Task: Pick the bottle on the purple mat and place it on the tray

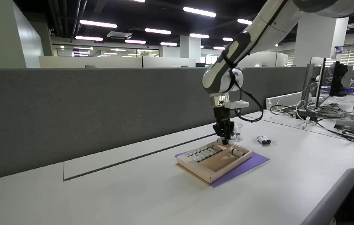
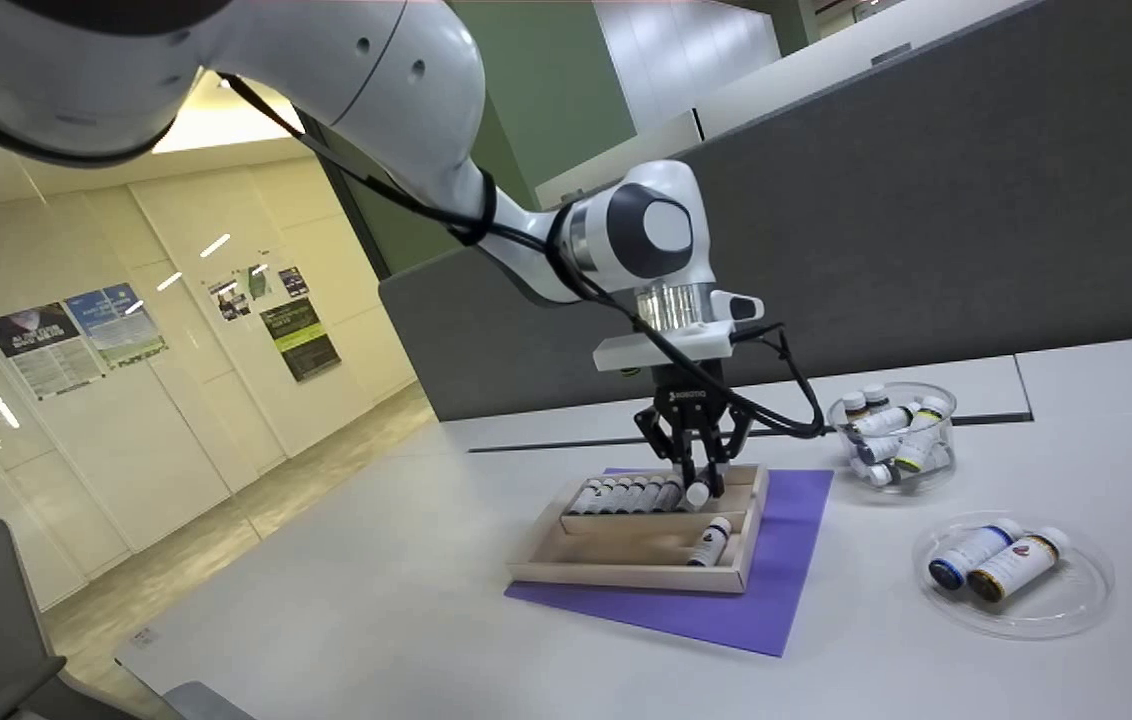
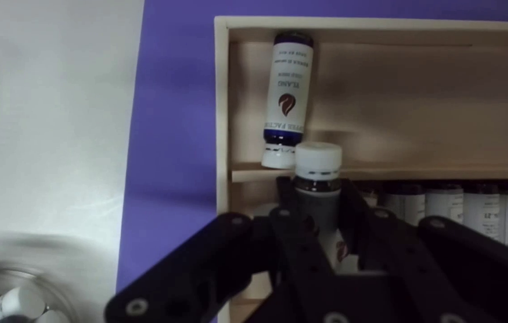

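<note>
My gripper [image 3: 316, 181] is shut on a small white-labelled bottle [image 3: 319, 161] with a white cap. In an exterior view the gripper [image 2: 702, 481] points down at the tray's back compartment, and the bottle's cap [image 2: 697, 494] shows between the fingers. The bottle lies roughly level, at the end of a row of similar bottles [image 2: 626, 494]. Whether it touches the tray floor is not clear. The tan wooden tray [image 2: 626, 575] rests on the purple mat [image 2: 798, 560]; both also show in the other views. Another bottle [image 3: 287, 89] lies in the tray's front compartment.
A clear cup [image 2: 938, 440] holding several bottles stands beside the mat. A clear shallow dish [image 2: 1076, 622] holds two lying bottles [image 2: 1016, 565]. A grey partition [image 1: 102, 118] runs behind the table. Monitors and cables [image 1: 314, 109] are at the table's far end.
</note>
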### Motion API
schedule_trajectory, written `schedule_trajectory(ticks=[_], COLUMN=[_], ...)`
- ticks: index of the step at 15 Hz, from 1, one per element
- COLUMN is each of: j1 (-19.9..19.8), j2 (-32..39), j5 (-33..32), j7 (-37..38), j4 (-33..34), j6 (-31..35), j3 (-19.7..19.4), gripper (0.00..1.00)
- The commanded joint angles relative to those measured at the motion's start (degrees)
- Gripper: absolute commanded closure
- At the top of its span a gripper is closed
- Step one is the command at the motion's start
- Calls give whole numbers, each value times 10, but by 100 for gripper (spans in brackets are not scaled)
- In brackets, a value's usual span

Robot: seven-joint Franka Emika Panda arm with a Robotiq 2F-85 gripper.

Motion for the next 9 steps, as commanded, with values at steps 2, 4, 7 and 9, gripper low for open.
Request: schedule_trajectory(ticks=[2,4,7,9], j1=[-3,-4,-4,-3], j2=[9,13,16,16], j5=[-6,-6,-7,-11], j7=[-4,-5,-7,-7], j4=[11,12,9,3], j6=[16,26,47,70], j3=[2,2,2,1], gripper=[95,95,95,95])
